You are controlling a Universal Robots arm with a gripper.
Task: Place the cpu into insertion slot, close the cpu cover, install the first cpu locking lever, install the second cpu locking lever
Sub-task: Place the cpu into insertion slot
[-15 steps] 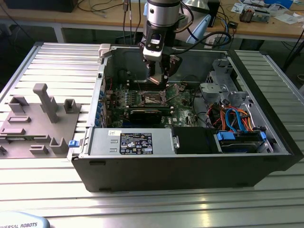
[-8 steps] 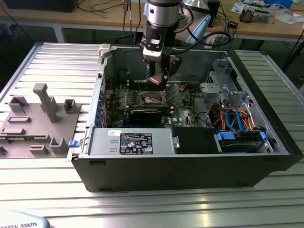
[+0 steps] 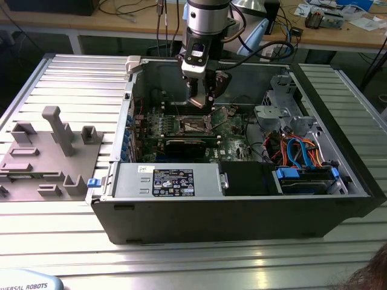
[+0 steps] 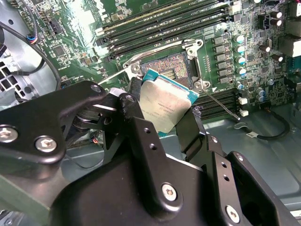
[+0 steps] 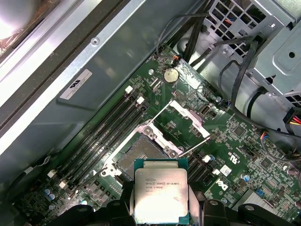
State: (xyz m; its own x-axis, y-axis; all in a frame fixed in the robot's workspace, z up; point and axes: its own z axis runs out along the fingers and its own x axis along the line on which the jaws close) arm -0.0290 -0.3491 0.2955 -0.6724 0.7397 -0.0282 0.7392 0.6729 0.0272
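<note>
Gripper (image 3: 202,104), upper centre of the exterior view, pinches the cpu (image 4: 167,101) by opposite edges, near the open insertion slot (image 4: 170,66). Likely light, stiff, fragile underneath: edge grip only.

fine print sits on the cpu (image 5: 161,195) and on a black sticker (image 3: 173,182).

light: bright, overhead | glare: cpu (image 5: 161,195) top | shadows: soft

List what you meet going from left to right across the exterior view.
grey fixture → white latch on the case's corner → claw → blue cables
</note>
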